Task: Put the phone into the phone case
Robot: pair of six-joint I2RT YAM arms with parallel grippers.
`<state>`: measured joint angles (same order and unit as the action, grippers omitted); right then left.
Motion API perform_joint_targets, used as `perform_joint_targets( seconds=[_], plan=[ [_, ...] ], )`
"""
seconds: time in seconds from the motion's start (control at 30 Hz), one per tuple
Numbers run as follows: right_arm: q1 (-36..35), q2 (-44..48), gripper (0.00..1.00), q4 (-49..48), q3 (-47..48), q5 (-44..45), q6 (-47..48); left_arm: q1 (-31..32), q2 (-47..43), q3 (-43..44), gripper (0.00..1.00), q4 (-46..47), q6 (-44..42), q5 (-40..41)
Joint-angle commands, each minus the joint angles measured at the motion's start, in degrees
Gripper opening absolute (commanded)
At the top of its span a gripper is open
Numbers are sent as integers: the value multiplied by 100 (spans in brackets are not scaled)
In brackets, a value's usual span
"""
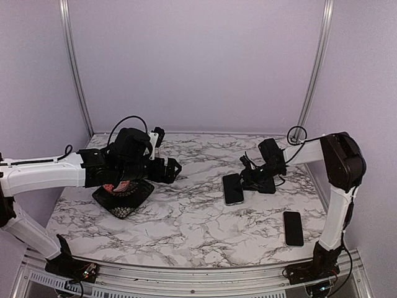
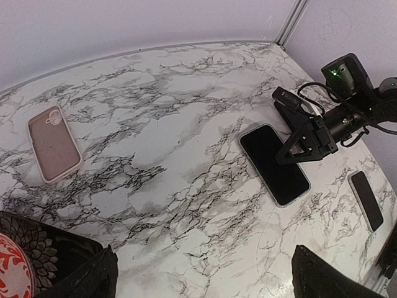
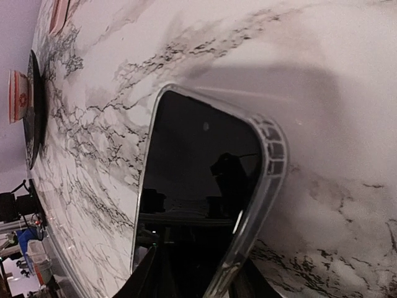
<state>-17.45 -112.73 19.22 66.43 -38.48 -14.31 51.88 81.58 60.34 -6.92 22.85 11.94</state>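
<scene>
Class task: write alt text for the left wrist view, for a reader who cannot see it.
A black phone lies screen-up on a marble table, the right hand at its right long side. A pink phone case lies at the left; a second dark phone near the right edge.

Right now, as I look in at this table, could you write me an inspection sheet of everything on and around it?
Surface: marble-pattern table, no spills seen.
Job's things: phone lying flat, screen up, mid-table; pink phone case lying flat, well apart from it.
Clutter: second phone near the right arm's base; black patterned dish under the left arm.
Grippers: left gripper open, holding nothing; right gripper at the phone's long side, grip unclear.
Cables: black cables looped on both arms.
Surroundings: lilac walls, metal posts.
</scene>
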Motion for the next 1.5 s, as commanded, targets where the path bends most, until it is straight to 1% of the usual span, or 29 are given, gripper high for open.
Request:
perform_joint_targets(
  seconds=[0.0,0.1,0.2,0.33,0.57,0.6,0.67,0.83,0.93,1.03,1.17,1.27,1.33,1.4,1.47],
  plan=[
    [-5,210,36,420,326,919,57,-75,-232,-108,99,-180,-33,192],
    [-99,348,39,796,592,1518,154,-144,-181,-89,99,-195,-37,157],
    [-198,491,46,1134,826,2032,235,-224,-53,3,99,-253,-61,48],
    [-259,737,47,1439,1022,2681,284,-345,72,135,99,-360,-127,12],
    [-459,1161,50,1946,1421,3722,398,-712,426,627,99,-521,-220,-142],
    [-491,1210,51,2012,1473,3809,409,-772,512,704,99,-526,-237,-133],
    [-568,1314,51,2073,1543,4272,432,-942,793,927,99,-557,-267,-192],
    [-652,1598,52,2042,1469,4849,463,-1473,1742,1646,99,-767,-235,-416],
    [-685,1724,52,2017,1386,5047,464,-1735,2365,2085,99,-900,-313,-405],
    [-735,1788,52,1962,1311,4964,435,-1993,2950,2529,99,-1072,-478,-334],
    [-941,1799,52,2136,1206,4992,406,-2196,3707,3208,99,-1373,-829,-87],
    [-970,1919,53,2078,847,4920,323,-2279,4368,4013,99,-1865,-1049,17],
    [-971,2010,53,2019,625,4813,270,-2287,4778,4592,95,-2172,-1043,-277],
    [-972,2082,53,2006,456,4797,203,-2277,5030,4887,91,-2184,-959,-646],
    [-976,2161,53,2025,305,4786,164,-2279,5238,5056,84,-2204,-877,-715]
  ],
)
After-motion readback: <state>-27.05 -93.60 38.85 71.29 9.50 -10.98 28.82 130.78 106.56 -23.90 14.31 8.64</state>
